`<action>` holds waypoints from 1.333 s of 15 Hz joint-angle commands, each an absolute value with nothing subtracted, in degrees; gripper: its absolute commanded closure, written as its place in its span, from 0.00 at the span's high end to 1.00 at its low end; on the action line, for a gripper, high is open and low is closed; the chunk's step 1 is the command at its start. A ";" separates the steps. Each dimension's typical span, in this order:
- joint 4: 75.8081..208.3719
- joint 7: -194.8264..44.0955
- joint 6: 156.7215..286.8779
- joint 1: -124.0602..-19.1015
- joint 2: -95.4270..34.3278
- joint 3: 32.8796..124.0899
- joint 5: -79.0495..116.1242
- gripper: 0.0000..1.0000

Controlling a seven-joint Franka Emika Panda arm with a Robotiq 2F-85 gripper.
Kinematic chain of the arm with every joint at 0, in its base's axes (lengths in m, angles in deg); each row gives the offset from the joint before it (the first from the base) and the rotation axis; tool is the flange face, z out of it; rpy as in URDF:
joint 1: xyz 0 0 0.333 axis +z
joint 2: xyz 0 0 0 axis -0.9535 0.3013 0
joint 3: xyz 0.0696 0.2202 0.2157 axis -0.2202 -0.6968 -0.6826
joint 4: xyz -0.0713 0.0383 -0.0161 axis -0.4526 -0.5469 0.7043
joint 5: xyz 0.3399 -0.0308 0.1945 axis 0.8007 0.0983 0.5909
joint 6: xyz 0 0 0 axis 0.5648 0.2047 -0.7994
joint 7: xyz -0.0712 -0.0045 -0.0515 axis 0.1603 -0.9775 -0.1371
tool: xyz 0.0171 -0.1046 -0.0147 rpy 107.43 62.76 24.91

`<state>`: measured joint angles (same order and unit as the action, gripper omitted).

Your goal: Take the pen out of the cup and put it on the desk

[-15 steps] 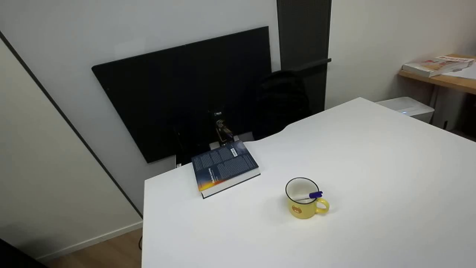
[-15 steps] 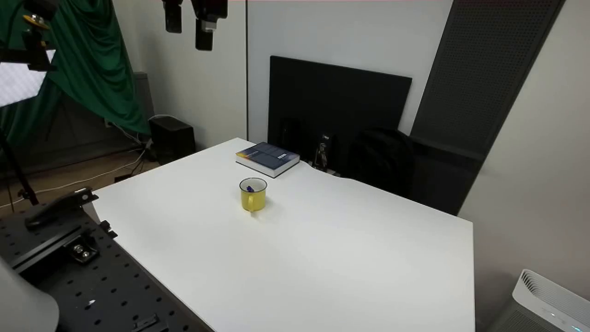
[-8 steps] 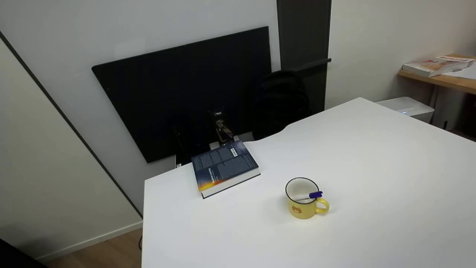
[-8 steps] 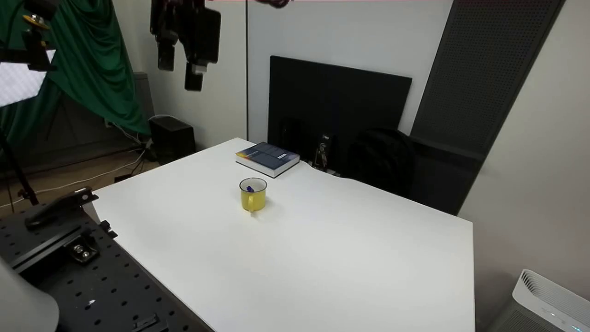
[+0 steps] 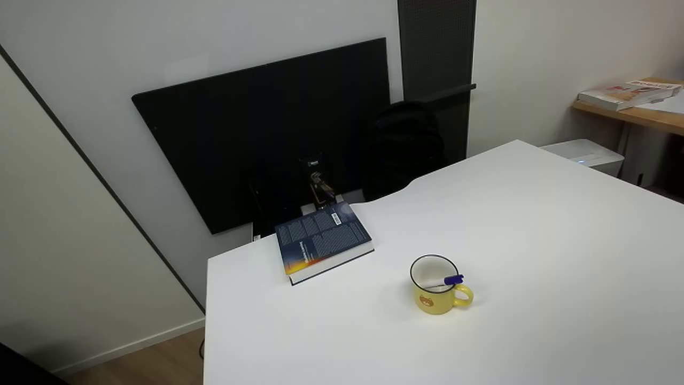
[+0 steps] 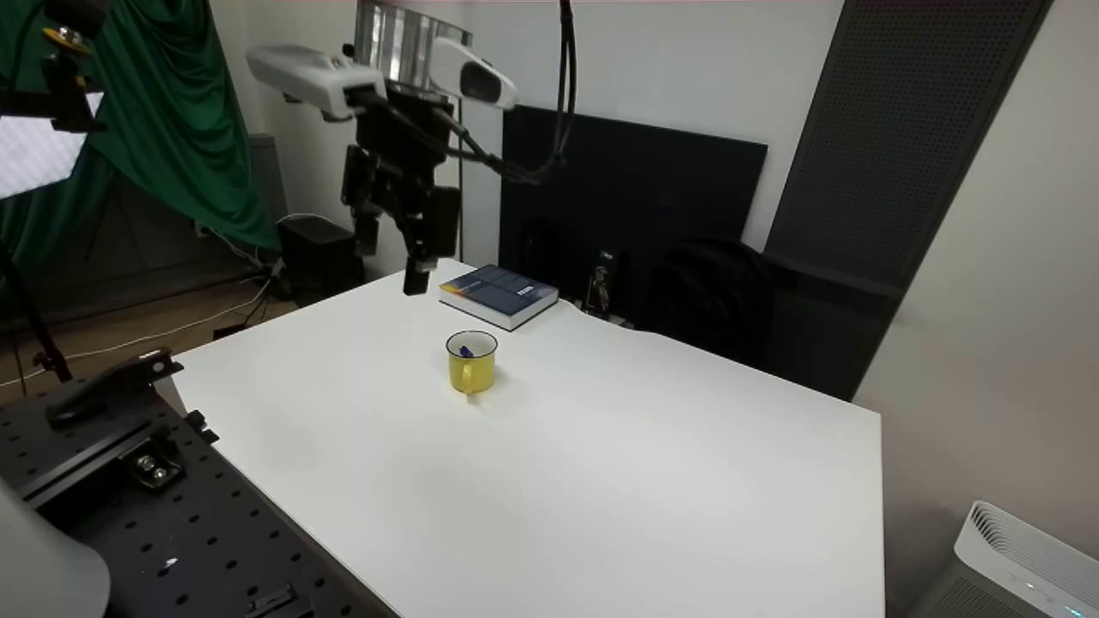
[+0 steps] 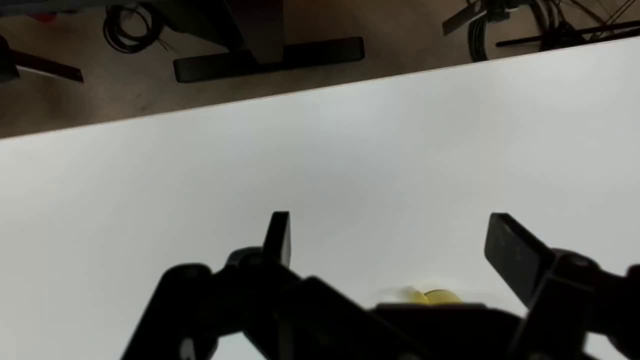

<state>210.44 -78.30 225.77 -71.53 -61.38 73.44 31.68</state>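
one slim, purple-capped pen (image 5: 448, 281) is looking light, stiff, pinchable by its cap (image 5: 455, 279); the black two-fingered tool (image 7: 387, 227) is gaping wide, empty.

1. The black two-fingered gripper (image 6: 392, 260) hangs well above the large flat white desk (image 6: 618, 481), its fingers wide apart with room between them.
2. The small round yellow mug with a dark rim (image 5: 435, 297) stands upright; the thin pen with a blue-purple cap (image 5: 453, 279) crosses that rim beside the curved yellow handle (image 5: 468, 295), leaving most of the mouth free.
3. Bare desk surface stretches past the handle side.
4. The thick dark-blue book (image 5: 324, 239) lies near the mug, blocking a low path there; a strip of desk separates them.
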 commanded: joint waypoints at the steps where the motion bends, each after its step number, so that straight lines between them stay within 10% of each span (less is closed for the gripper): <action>1: 210.41 -79.69 237.77 -70.61 -50.53 73.52 32.25 1.00; 9: 200.29 -76.09 255.44 -69.49 -23.76 74.60 25.78 1.00; 20: 165.41 -63.42 246.59 -61.67 4.23 82.67 26.55 1.00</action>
<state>174.58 -69.16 250.55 -62.81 -1.28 82.12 25.17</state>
